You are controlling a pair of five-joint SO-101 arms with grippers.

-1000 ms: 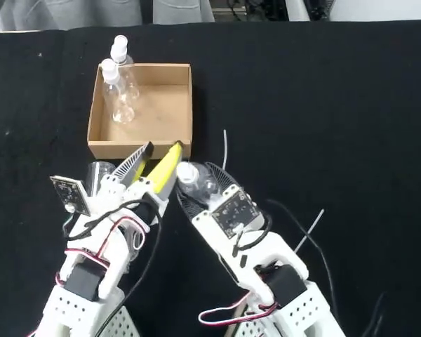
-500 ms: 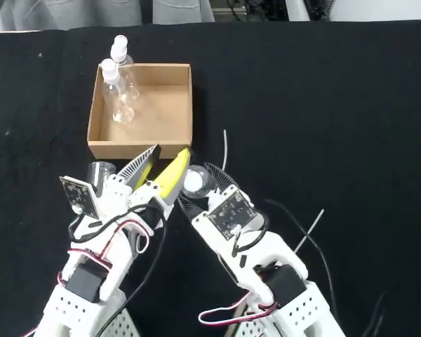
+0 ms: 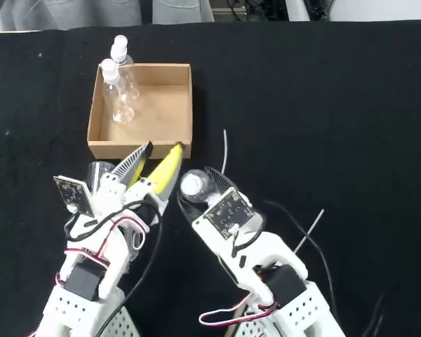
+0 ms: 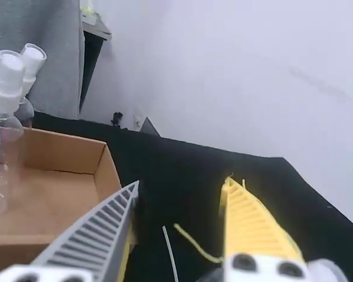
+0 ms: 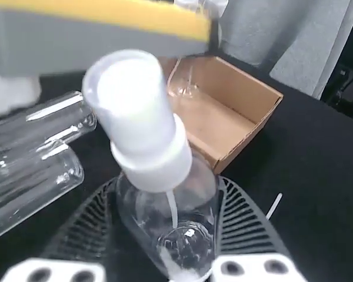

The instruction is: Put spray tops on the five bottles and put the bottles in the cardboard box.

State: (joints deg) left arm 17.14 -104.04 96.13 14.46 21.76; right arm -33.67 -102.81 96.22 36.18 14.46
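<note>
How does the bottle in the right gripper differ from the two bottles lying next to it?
The held bottle wears a white spray top; the lying bottles have open necks. The held bottle is clamped in the right gripper; the lying bottles rest on their sides on the table. All are clear.

The left gripper (image 3: 163, 146) has drawn back from the bottle (image 5: 185, 202), whose spray top (image 5: 141, 117) now points upward.

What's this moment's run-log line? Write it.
right gripper: shut on white-topped clear plastic bottle | left gripper: open, near brown cardboard box | inside: two topped bottles
</note>
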